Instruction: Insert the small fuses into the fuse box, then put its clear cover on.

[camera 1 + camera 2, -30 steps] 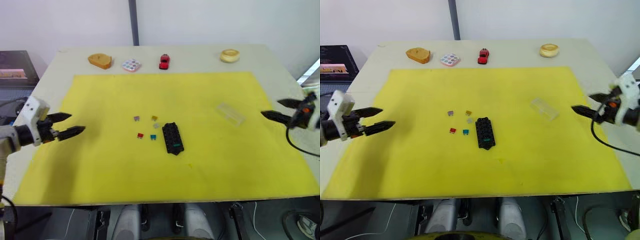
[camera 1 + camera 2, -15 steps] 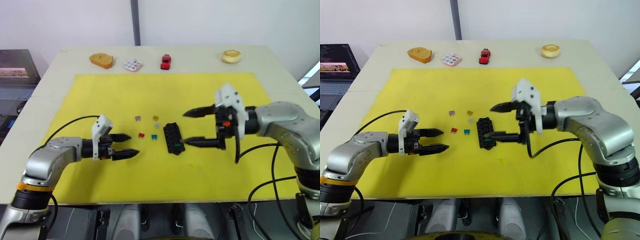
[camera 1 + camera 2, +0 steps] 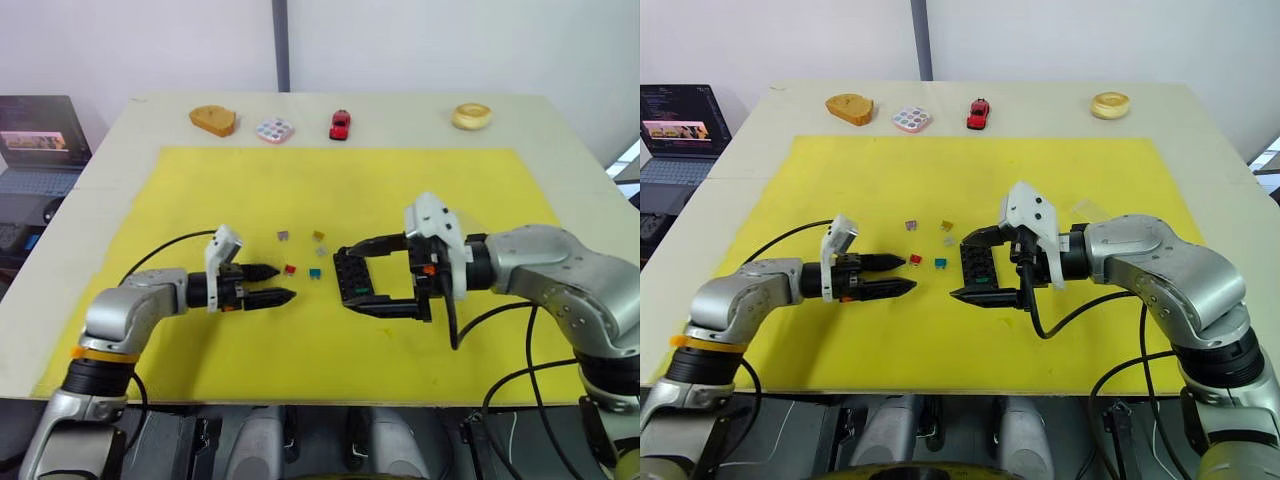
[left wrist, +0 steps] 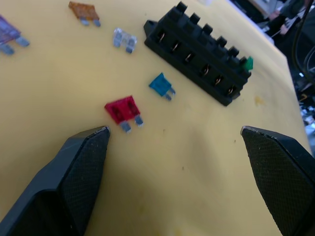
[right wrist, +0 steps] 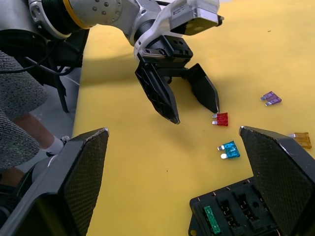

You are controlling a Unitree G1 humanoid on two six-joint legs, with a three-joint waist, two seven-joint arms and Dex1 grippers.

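Observation:
The black fuse box (image 3: 352,278) lies mid-mat, with a green fuse (image 4: 248,63) seated at one end. Loose fuses lie to its left: purple (image 3: 283,236), tan (image 3: 319,236), grey (image 3: 321,250), red (image 3: 290,268) and teal (image 3: 315,272). My left gripper (image 3: 283,282) is open and low over the mat, one fingertip right beside the red fuse (image 4: 122,109). My right gripper (image 3: 344,280) is open wide, held well above the fuse box. The clear cover (image 3: 1090,208) lies behind my right arm, partly hidden.
Along the table's far edge sit an orange-brown object (image 3: 212,120), a pastel-dotted palette (image 3: 274,130), a red toy car (image 3: 340,124) and a pale yellow ring (image 3: 470,116). A laptop (image 3: 35,145) stands off the table's left. The yellow mat (image 3: 220,350) has free room in front.
Both arms have come in from the table's sides. The left gripper has advanced to the red fuse. The right gripper has moved left until its fingers hover above the fuse box.

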